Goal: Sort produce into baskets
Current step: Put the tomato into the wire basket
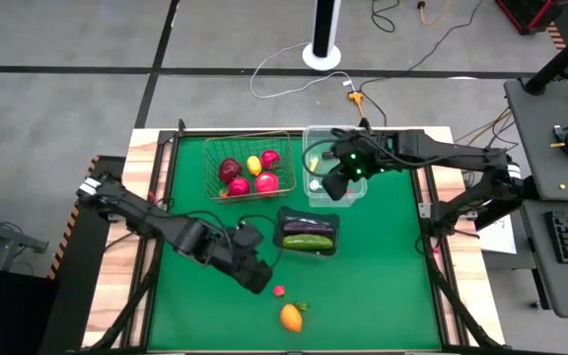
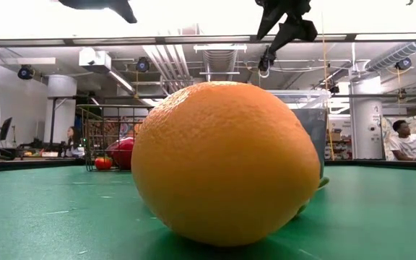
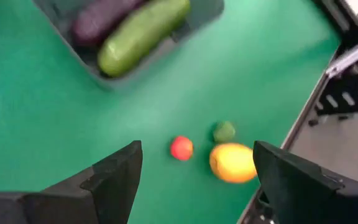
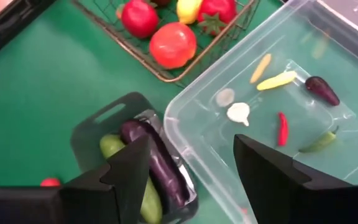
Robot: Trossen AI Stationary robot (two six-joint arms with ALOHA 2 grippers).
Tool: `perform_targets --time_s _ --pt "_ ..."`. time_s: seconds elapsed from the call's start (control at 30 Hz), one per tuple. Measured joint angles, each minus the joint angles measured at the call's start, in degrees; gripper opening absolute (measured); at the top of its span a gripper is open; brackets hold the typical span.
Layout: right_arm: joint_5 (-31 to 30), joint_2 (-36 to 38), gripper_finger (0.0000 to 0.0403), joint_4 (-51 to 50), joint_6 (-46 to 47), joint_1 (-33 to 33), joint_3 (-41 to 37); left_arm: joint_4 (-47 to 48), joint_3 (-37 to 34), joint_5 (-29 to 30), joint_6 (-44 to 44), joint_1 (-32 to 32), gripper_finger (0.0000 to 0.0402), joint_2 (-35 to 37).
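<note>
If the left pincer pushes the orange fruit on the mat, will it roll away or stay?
The orange fruit looks round and smooth, so it would probably roll on the flat green mat. It lies near the table's front edge, so a push that way might send it off. The open left pincer seems wide enough to grasp it instead.

I see a big orange fruit [image 2: 226,162] filling the near green table [image 2: 42,217]; wire basket [image 2: 103,133] with red fruit [image 2: 123,152] behind, clear tub [image 2: 310,115] right, people far back.
</note>
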State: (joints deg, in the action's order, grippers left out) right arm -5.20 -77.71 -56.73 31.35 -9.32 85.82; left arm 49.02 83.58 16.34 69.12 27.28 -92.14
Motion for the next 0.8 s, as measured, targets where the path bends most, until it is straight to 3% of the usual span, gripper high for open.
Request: perform_targets --time_s 0.1,0.27,0.47,0.8 --pt "-0.3 0.0 0.0222 0.0 0.0 1.2 0.0 0.0 2.4 -2.5 -1.0 1.1 0.0287 -4.2" --pt "-0.4 0.0 0.0222 0.0 0.9 2.7 0.0 2.0 7.0 -4.8 -24.7 4.5 0.0283 -11.4" --pt "-0.4 0.0 0.0222 -0.4 4.1 5.1 0.0 1.0 8.2 -4.6 -42.5 5.0 0.0269 -15.9" --pt "-0.9 0.8 0.0222 -6.6 13.3 11.1 0.0 -2.9 7.8 -4.9 -60.5 5.1 0.0259 -20.3"
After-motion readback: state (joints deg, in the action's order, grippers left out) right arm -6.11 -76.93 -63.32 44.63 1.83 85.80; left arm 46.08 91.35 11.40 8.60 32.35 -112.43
